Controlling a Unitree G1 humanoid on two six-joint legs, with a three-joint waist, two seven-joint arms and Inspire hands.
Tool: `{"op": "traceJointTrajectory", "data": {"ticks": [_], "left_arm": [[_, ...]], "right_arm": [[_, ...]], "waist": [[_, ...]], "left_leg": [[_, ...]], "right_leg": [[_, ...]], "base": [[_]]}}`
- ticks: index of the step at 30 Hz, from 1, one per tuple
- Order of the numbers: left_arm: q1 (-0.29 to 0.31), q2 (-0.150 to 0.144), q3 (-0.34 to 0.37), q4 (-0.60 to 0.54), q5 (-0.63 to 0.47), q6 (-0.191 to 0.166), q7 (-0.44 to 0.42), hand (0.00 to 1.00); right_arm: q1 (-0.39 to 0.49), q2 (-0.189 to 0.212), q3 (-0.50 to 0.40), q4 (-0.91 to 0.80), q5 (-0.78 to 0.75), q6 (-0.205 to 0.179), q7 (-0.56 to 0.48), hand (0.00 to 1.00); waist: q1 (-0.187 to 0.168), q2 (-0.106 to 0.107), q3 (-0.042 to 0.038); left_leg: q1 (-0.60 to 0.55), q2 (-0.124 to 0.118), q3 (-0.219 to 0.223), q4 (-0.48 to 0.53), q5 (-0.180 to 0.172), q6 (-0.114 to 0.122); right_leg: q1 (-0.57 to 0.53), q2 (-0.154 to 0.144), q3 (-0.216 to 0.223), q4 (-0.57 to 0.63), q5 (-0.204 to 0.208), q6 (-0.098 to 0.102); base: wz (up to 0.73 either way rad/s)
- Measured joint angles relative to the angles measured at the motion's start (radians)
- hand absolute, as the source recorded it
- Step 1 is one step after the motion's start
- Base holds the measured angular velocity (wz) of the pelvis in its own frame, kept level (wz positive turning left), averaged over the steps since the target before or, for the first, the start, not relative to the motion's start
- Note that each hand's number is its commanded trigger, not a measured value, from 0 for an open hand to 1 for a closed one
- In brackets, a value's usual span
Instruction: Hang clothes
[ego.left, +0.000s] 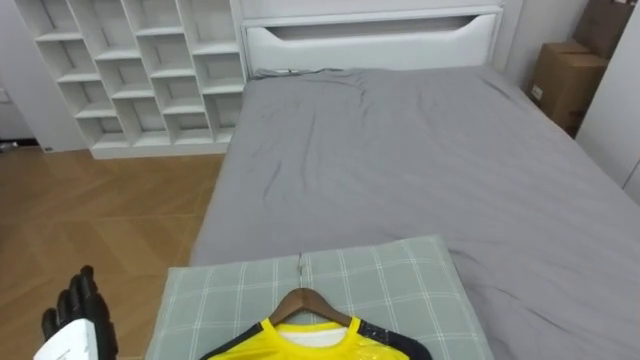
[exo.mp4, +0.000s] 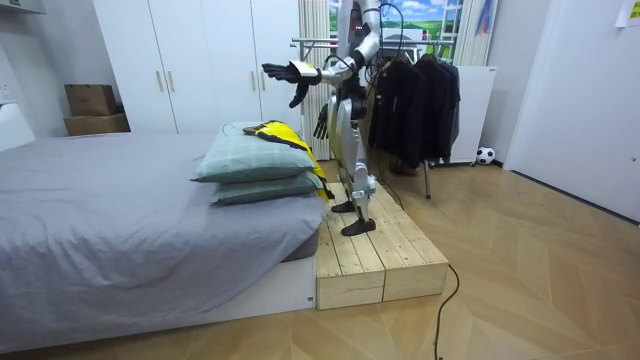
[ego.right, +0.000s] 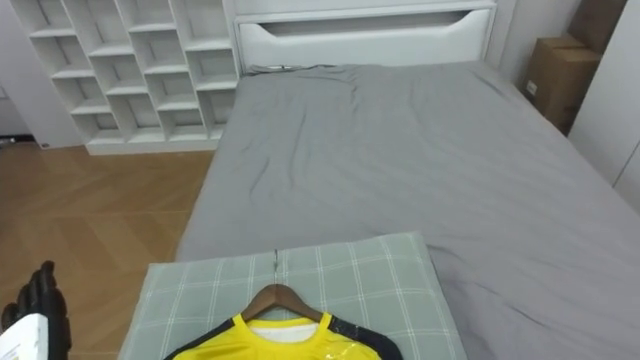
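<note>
Left hand (ego.left: 75, 312): empty, fingers straight and slack, pointing forward; sits at the lower left of the eye views, off the left edge of the plaid pillow (ego.left: 400, 280) and apart from it; in the room view held out level above the pillows. Right hand (exo.mp4: 322, 122): low by the hip in the room view; open. Task item: yellow shirt (ego.left: 300, 343), already on a wooden hanger (ego.left: 305, 301), lying flat on the plaid pillow directly before the robot; metal hook (ego.left: 301, 268) flat on the cloth, pointing towards the headboard (ego.left: 370, 40). Step in hand, as judged: reach for the hanger; no contact yet. Handling note: the left hand should travel right and down to the crest of the hanger just under the hook, close round the wood rather than the collar, and lift straight up so the shirt does not slip off the hanger's arms; the pillow is soft and will likely sink under pressure. Surroundings: second pillow (exo.mp4: 260, 190) beneath the first; grey bed (ego.left: 400, 150); white shelf unit (ego.left: 150, 70) at left; cardboard box (ego.left: 565, 80) at right. Obstructions: the clothes rack (exo.mp4: 312, 42) stands behind the robot, crowded with dark garments (exo.mp4: 415, 100), so a free gap on the rail will be needed; the robot stands on a raised wooden platform (exo.mp4: 380, 250) beside the pillow end of the bed, whose edges call for care in turning.
</note>
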Motion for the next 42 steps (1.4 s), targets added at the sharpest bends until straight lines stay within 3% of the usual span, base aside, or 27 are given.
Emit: {"op": "traceJointTrajectory", "data": {"ticks": [5, 10, 18, 27, 32, 42], "left_arm": [[0.0, 0.0, -0.001, 0.0, 0.049, 0.019, -0.004, 0.0], [-0.011, 0.0, -0.001, 0.001, 0.128, 0.035, -0.012, 0.0], [-0.012, 0.003, -0.03, 0.002, 0.146, 0.083, -0.017, 0.0], [-0.013, 0.003, -0.044, 0.002, 0.147, 0.085, -0.017, 0.0], [-0.018, 0.003, -0.046, 0.002, 0.148, 0.091, -0.036, 0.0], [-0.052, 0.004, -0.061, 0.001, 0.167, 0.101, -0.067, 0.0]], "right_arm": [[0.001, -0.001, -0.01, 0.0, 0.003, 0.0, -0.003, 0.0], [0.002, -0.006, -0.009, 0.0, 0.002, 0.001, -0.005, 0.0], [0.002, -0.007, -0.008, -0.002, 0.007, 0.003, -0.039, 0.0], [0.002, -0.006, -0.008, -0.005, 0.008, 0.003, -0.077, 0.0], [-0.002, -0.005, -0.009, -0.006, -0.001, 0.003, -0.08, 0.0], [0.003, -0.006, -0.01, -0.016, -0.01, 0.004, -0.09, 0.0]], "waist": [[-0.004, 0.004, 0.0039], [-0.005, 0.009, 0.0014], [-0.015, 0.011, 0.0], [-0.033, 0.016, -0.0025], [-0.052, 0.009, 0.0014], [-0.058, 0.004, 0.0035]], "left_leg": [[-0.001, 0.0, 0.0, -0.004, 0.0, 0.0], [-0.002, 0.0, 0.005, -0.004, 0.0, 0.0], [-0.001, 0.0, 0.006, -0.004, 0.0, 0.0], [-0.001, 0.0, 0.006, -0.004, 0.0, 0.0], [-0.002, -0.001, 0.005, -0.003, 0.0, 0.0], [-0.003, -0.001, 0.005, -0.002, 0.0, 0.0]], "right_leg": [[-0.003, 0.0, 0.0, -0.001, 0.0, 0.0], [-0.008, 0.0, 0.009, 0.002, 0.0, 0.0], [-0.013, 0.002, 0.022, 0.003, 0.0, 0.0], [-0.016, 0.002, 0.029, 0.003, 0.0, 0.0], [-0.015, 0.001, 0.029, 0.003, 0.0, 0.0], [-0.016, 0.001, 0.03, 0.0, 0.0, 0.0]], "base": [[0.0], [-0.04], [-0.04], [0.0], [0.0], [0.0]]}}
